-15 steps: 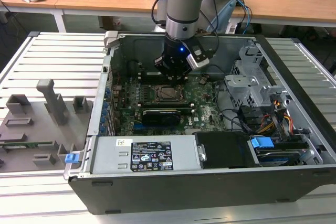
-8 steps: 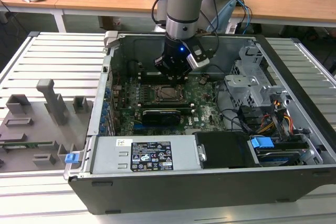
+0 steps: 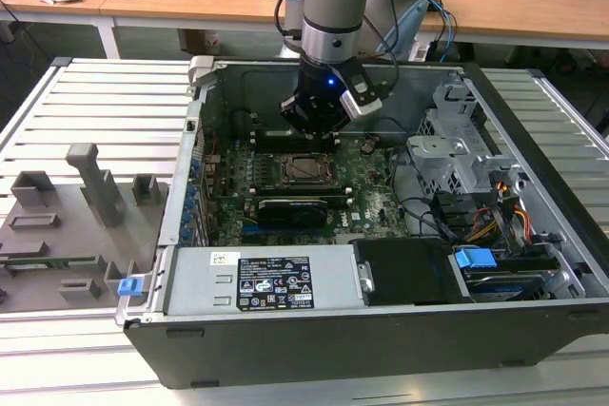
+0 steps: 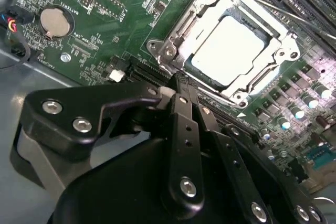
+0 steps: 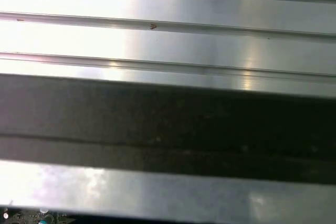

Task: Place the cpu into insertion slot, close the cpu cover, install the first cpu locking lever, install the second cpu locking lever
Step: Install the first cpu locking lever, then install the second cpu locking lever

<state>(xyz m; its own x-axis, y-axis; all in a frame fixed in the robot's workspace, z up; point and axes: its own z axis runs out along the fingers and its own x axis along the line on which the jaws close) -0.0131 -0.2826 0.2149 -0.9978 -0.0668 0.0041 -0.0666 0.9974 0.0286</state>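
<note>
1. Computer case (image 3: 533, 311): open, lying on a ribbed metal tabletop (image 3: 105, 102); the green circuit board (image 3: 371, 187) sits on its floor.
2. Arm (image 3: 338, 7): reaches down into the case from the 12 o'clock side of the exterior view, its black head just above the board.
3. Pincer (image 4: 177, 85): in the second wrist view its black fingers (image 4: 185, 124) lie pressed together with no gap showing and nothing between them, so it reads as clenched and empty. Its tip sits at the corner of the socket frame, at about 7 o'clock from the chip; contact cannot be confirmed.
4. Cpu (image 4: 228, 50): silvery-grey square, lying flat inside the insertion slot (image 3: 306, 168), which is near the board's centre, at about 6 o'clock from the arm's head in the exterior view.
5. Cpu cover (image 4: 205, 17): silvery metal frame lying down around the chip, the chip's top showing through its square cut-out.
6. Lever (image 4: 262, 1): a thin metal rod running along one side of the cover; whether it is latched cannot be told.
7. Coin battery (image 4: 54, 21): round, on the board, well apart from the socket.
8. Grey fixture tray (image 3: 67, 235): on the tabletop at 9 o'clock from the case in the exterior view.
</note>
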